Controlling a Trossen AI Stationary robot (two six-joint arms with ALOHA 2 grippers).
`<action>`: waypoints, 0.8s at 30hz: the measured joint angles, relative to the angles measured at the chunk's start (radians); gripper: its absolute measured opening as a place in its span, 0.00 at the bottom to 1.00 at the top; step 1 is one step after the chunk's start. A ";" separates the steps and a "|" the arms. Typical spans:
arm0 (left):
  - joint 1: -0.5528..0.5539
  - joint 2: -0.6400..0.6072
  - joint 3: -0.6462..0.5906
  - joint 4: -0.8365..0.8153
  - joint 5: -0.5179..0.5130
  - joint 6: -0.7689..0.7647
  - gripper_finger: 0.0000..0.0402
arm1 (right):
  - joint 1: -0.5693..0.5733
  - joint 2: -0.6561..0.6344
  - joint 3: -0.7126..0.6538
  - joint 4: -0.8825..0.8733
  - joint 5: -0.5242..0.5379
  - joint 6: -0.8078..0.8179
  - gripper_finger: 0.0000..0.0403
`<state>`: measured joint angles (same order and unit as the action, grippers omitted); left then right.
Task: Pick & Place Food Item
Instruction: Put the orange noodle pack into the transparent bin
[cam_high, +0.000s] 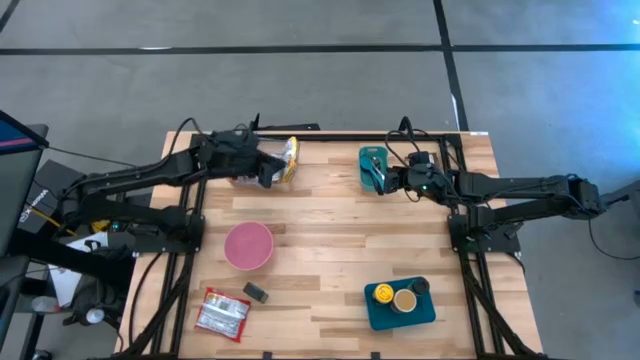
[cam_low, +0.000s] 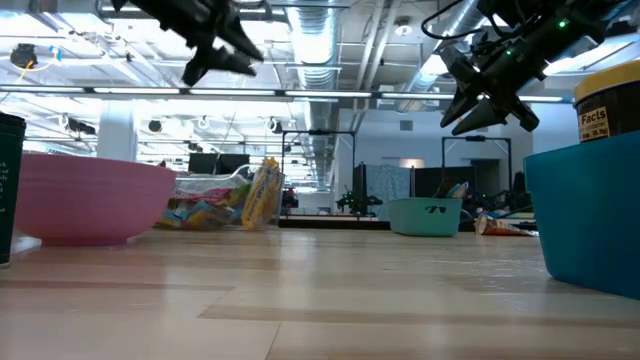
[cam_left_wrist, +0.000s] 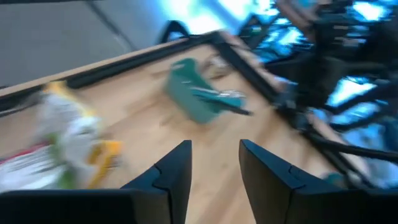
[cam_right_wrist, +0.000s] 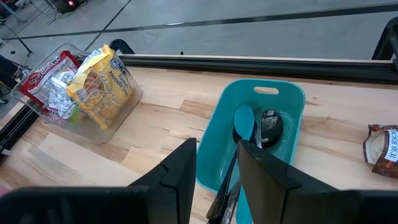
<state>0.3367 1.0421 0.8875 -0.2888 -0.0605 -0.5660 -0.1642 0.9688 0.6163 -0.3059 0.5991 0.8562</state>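
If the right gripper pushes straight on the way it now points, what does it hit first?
Most likely the teal utensil tray directly ahead of the right gripper: probably the teal spoon and dark utensils lying in it. Depth is uncertain.

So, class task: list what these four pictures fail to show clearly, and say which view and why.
- Snack bin contents: left wrist view, motion blur.
- Packet: right wrist view, cut off by the picture's edge.
- Jar label: low view, cut by the edge.
- Small dark item: high view, too small to identify.
- Utensil handles: right wrist view, behind the right claw.
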 joint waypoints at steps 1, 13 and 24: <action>-0.018 -0.004 0.000 0.013 0.015 0.000 0.31 | 0.000 0.000 0.000 0.000 0.000 0.000 0.28; -0.262 -0.020 0.000 0.160 0.121 0.000 0.29 | 0.000 0.000 0.000 0.000 0.000 0.000 0.28; -0.478 -0.020 0.000 0.205 0.121 0.000 0.29 | 0.000 0.000 0.000 -0.001 0.000 -0.001 0.28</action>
<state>-0.1411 1.0222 0.8875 -0.0841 0.0608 -0.5659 -0.1642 0.9688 0.6163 -0.3065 0.5987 0.8551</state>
